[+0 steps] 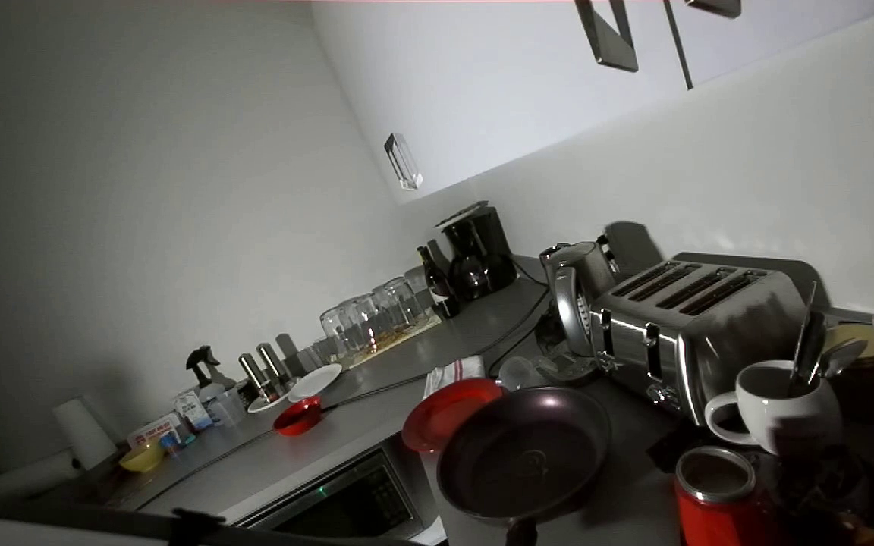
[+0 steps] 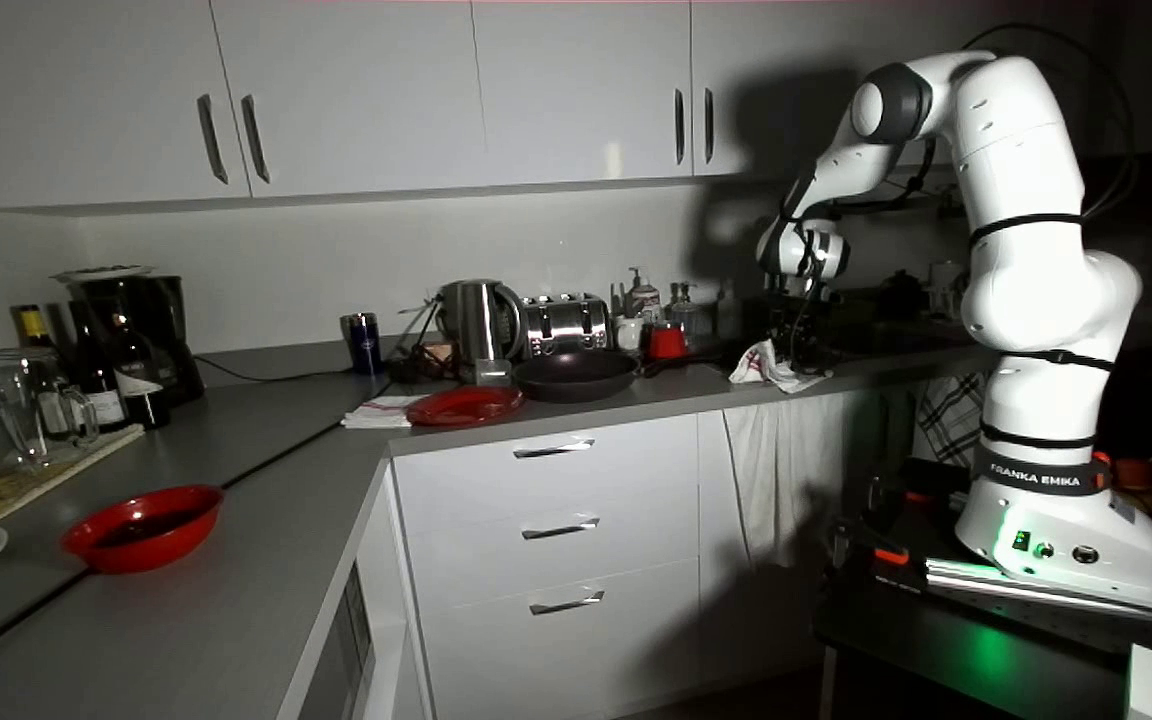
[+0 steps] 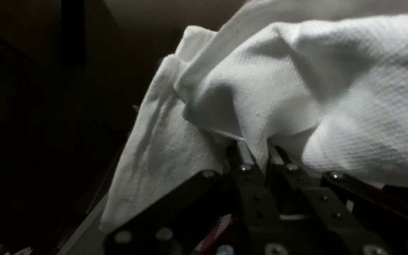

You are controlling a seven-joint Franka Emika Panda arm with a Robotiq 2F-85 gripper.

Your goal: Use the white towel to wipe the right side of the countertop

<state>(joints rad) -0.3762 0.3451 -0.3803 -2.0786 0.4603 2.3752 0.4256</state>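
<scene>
1. Wrist view, claw (image 3: 259,152): one, jaws drawn together, pinching a fold of the white towel (image 3: 278,92); loose material spreads beyond it and to both sides.
2. Wrist view, background: mostly dark; you cannot tell from here how much of the towel bears on the surface beneath.
3. An exterior view, white towel: bunched on the right stretch of the grey tabletop (image 2: 681,388), near the front edge, at the end of the arm (image 2: 1021,180).
4. Same view, neighbours: frying pan (image 2: 576,375), its handle toward the towel, and red cup (image 2: 666,342); your sweep has to clear both.
5. Same view, step in hand: by judgement, your grasp is made and the wipe is either due or under way; one moment does not settle which.
6. Same view, next move: press the towel down lightly, hold the pinch and draw it along the right side, short of the pan handle.
7. An exterior view, spare cloth (image 1: 456,370): red-striped, just beside or partly under a red plate (image 1: 444,413); probably not the one you need. Claw and white towel: not made out here.
</scene>
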